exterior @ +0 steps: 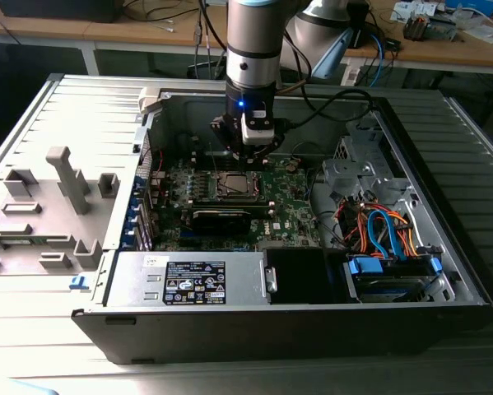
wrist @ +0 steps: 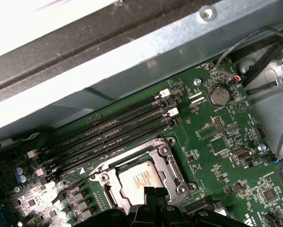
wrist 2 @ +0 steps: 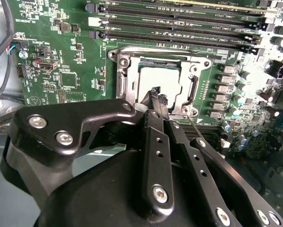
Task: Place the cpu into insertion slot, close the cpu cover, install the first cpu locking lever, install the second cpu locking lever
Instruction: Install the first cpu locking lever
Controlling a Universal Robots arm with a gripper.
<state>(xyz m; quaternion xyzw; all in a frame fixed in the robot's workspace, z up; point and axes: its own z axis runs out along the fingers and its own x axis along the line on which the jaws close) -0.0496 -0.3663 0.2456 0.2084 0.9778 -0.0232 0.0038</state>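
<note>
The cpu [wrist 2: 159, 79] lies flat in the motherboard socket, its pale metal top showing through the open centre of the cpu cover [wrist 2: 124, 78]. The silvery cover is down around it, as the first wrist view also shows: cpu [wrist: 139, 178], cover [wrist: 166, 160]. My gripper [wrist 2: 156, 94] hangs just over the socket's near edge, its black fingers pressed together with nothing between them. A thin wire locking lever [wrist: 74, 183] sticks out from one socket corner. Another thin lever [wrist 2: 198, 130] slants past the fingers. In the exterior view the gripper [exterior: 248, 155] is right above the socket [exterior: 234, 186].
Memory slots [wrist: 117, 124] run alongside the socket. A long black card [exterior: 221, 219] sits in front of it. The case walls [exterior: 139, 173], the power supply [exterior: 193, 278] and a bundle of orange and blue cables [exterior: 382, 230] surround the board. A grey parts holder [exterior: 61, 193] lies at the exterior view's left.
</note>
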